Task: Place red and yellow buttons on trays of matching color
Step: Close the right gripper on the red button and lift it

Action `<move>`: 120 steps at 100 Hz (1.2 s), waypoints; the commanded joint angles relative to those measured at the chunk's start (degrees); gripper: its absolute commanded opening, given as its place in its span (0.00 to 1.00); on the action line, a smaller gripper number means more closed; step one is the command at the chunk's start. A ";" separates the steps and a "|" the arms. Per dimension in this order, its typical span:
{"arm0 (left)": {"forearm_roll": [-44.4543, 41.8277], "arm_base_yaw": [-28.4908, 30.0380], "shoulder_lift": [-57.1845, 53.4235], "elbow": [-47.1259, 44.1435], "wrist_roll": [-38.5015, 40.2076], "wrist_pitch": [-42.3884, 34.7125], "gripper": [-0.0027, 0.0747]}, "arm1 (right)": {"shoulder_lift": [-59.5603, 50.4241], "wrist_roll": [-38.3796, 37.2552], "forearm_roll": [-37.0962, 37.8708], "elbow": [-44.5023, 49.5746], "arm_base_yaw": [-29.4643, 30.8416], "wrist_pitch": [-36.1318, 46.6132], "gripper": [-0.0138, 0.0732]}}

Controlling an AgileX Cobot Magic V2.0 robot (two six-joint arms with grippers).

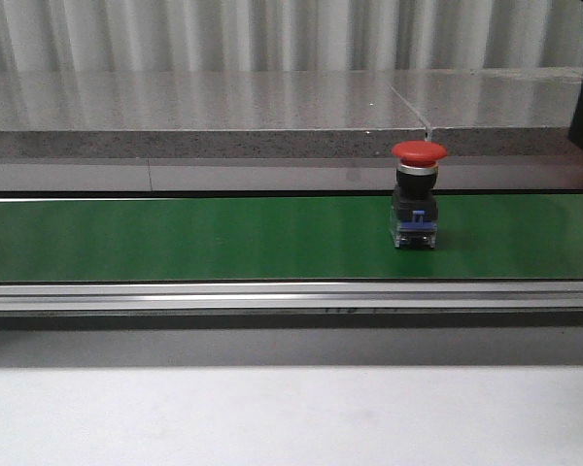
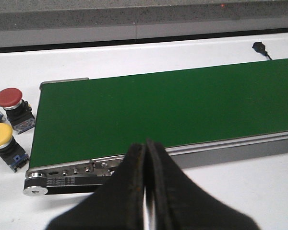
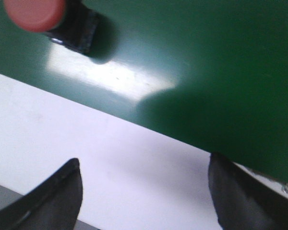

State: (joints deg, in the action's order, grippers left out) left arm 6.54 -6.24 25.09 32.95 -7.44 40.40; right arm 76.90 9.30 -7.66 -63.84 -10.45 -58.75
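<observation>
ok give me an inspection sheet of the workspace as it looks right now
surface: green conveyor belt with metal side rails, running across a white table.
job's things: one red button upright on the belt, right of centre in the front view; a second red button and a yellow button stand on the table off the belt's end. Part of a red tray seen beyond the belt, at the right edge of the front view.
clutter: nothing seen.
grippers: left claw shut and empty, above the belt's near rail; right claw open and empty, over the table edge by the belt.
cables: black plug and cord on the table beyond the belt.
surroundings: grey stone-like ledge, pale curtain behind.
</observation>
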 commanded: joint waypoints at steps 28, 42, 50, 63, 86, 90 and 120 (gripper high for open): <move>1.07 -0.38 0.38 1.49 -0.02 -3.93 0.01 | 7.51 3.89 -1.67 -9.31 -3.71 1.30 0.79; 1.07 -0.38 0.38 1.49 -0.02 -3.93 0.01 | 11.11 3.89 -1.67 -11.59 -4.17 1.35 0.79; 1.07 -0.38 0.38 1.49 -0.02 -3.93 0.01 | 12.85 3.89 -1.67 -12.82 -4.17 1.83 0.79; 1.07 -0.38 0.38 1.49 -0.02 -3.93 0.01 | 14.73 3.89 -1.67 -13.27 -4.17 4.94 0.79; 1.07 -0.38 0.38 1.49 -0.02 -3.93 0.01 | 17.01 3.89 -1.67 -13.27 -4.17 7.56 0.73; 1.07 -0.38 0.38 1.49 -0.02 -3.93 0.01 | 17.29 3.89 -1.67 -13.27 -4.17 7.77 0.69; 1.07 -0.38 0.38 1.49 -0.02 -3.93 0.01 | 17.76 3.89 -1.67 -13.21 -4.17 8.18 0.38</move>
State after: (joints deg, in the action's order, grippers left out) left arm 6.54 -6.24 25.09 32.95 -7.44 40.40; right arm 97.01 12.47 -8.63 -75.17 -14.66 -52.32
